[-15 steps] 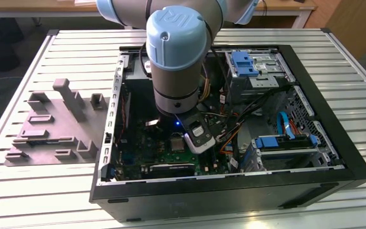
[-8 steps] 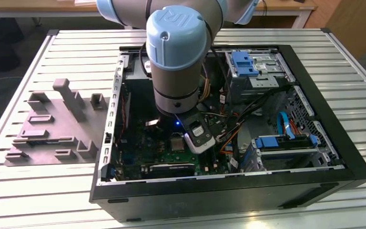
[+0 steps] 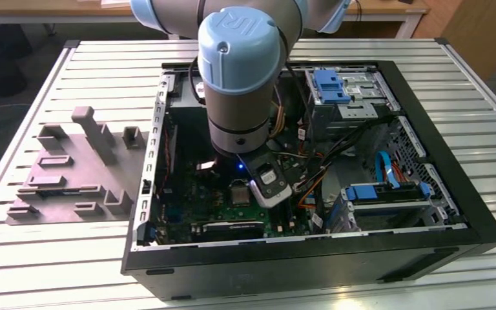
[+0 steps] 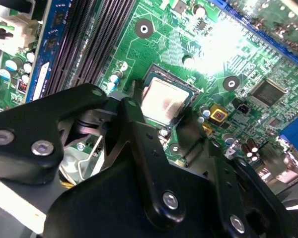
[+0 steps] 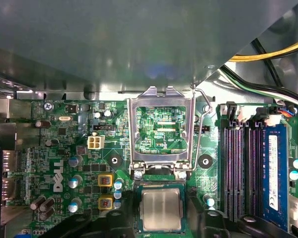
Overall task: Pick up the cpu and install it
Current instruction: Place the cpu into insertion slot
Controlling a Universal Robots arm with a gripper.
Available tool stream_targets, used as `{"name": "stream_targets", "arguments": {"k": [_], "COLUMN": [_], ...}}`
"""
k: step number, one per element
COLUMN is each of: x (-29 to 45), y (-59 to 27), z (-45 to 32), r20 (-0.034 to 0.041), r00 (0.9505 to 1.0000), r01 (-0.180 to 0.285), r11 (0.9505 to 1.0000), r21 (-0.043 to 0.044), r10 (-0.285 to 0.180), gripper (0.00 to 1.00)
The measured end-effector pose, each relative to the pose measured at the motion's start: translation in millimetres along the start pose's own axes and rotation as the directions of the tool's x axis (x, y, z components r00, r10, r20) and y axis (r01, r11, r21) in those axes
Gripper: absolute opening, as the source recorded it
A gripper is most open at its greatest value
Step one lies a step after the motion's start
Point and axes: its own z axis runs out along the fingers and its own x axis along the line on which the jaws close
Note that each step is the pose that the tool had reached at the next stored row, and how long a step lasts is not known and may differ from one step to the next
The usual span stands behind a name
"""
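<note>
the cpu [image 5: 161, 207] lies flat in its socket on the green motherboard [image 5: 121, 146], silver top up, so the seating looks done or nearly so. the gripper [image 5: 161, 220] hangs straight over it with its fingers [image 5: 204, 226] spread, one on each side of the chip. a thin strip of socket shows between chip and finger, so it reads as flanking rather than pinching. that straddle suits lowering a square chip into a square recess.

the load frame [image 5: 160, 99] stands swung open next to the socket, and its wire lever [image 5: 201, 96] is unlatched beside it, which is why the socket lies open to the chip.

in the exterior view the arm [image 3: 239, 71] reaches down into the open computer case [image 3: 317, 265] at the middle of the frame. the grey fixture [image 3: 67, 174] sits on the slatted table [image 3: 472, 84] at the exterior view's left, well apart from the work.

counted: one cpu, one load frame, one lever and one fixture. there are two yellow-ringed square parts [image 5: 105, 180] near the socket, and two blue drive brackets [image 3: 330, 84], at the exterior view's upper right and lower right.
</note>
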Motion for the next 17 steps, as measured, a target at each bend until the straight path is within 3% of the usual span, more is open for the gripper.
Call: {"name": "stream_targets", "arguments": {"k": [2, 8, 10, 13, 17], "x": [0.0, -0.1, -0.1, -0.2, -0.2], "y": [0.0, 0.1, 0.1, 0.0, 0.1], "z": [-0.3, -0.9, -0.9, -1.0, -2.2], "r20": [0.0001, -0.0002, -0.0002, -0.0004, -0.0005], "r00": [1.0000, 1.0000, 1.0000, 1.0000, 1.0000], "r01": [0.000, 0.000, 0.000, 0.000, 0.000], "r11": [1.0000, 1.0000, 1.0000, 1.0000, 1.0000], "r21": [-0.0002, -0.0017, -0.0023, -0.0027, -0.0032], "r10": [0.000, 0.000, 0.000, 0.000, 0.000], "gripper": [0.56, 0.56, 0.55, 0.43, 0.43]}}
